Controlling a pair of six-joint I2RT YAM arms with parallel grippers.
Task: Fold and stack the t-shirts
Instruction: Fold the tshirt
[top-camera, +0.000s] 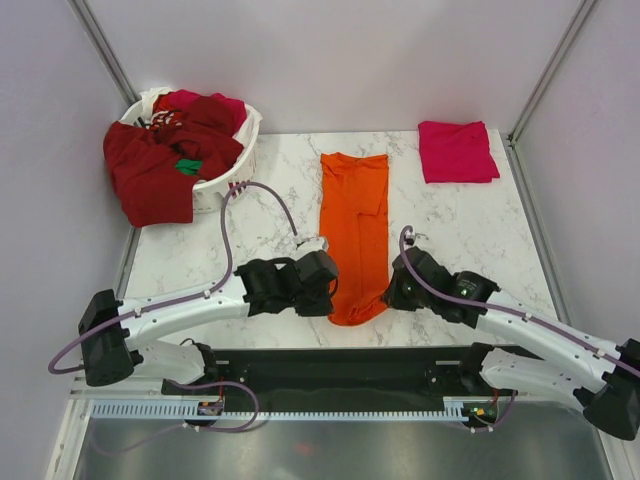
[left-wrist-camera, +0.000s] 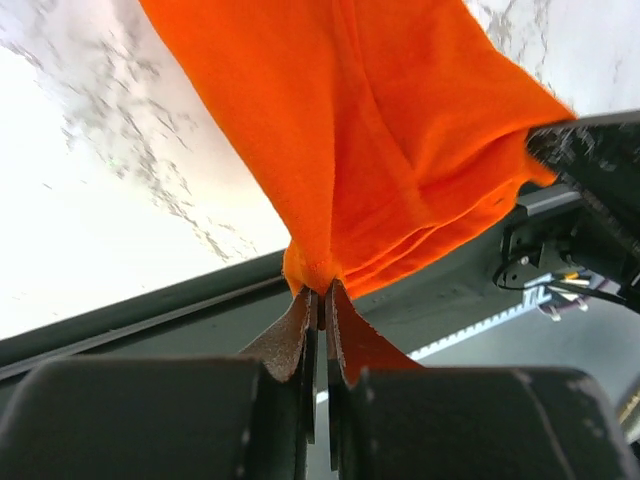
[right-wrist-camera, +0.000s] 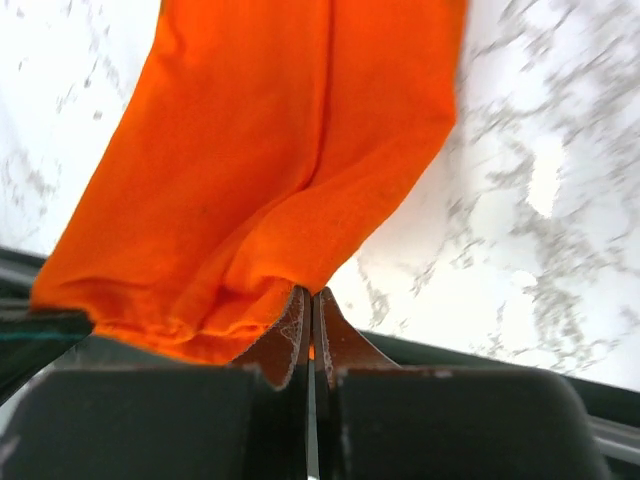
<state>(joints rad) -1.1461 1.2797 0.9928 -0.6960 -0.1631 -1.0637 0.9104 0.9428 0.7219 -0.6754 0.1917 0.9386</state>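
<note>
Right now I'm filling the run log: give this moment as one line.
left gripper: shut on orange t-shirt | right gripper: same | pink t-shirt: folded, far right

The frame's centre is occupied by the long orange t-shirt (top-camera: 355, 225). Bare marble tabletop (top-camera: 460, 222) is left to its right, below the folded magenta t-shirt (top-camera: 457, 151) at upper right. The upper left is blocked by the white basket (top-camera: 240, 170) heaped with dark red t-shirts (top-camera: 150, 175).

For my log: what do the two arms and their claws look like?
Left arm and right arm: white links, black joints, a purple cable looped along each. Left claw and right claw: black bodies, thin brownish fingers.
</note>
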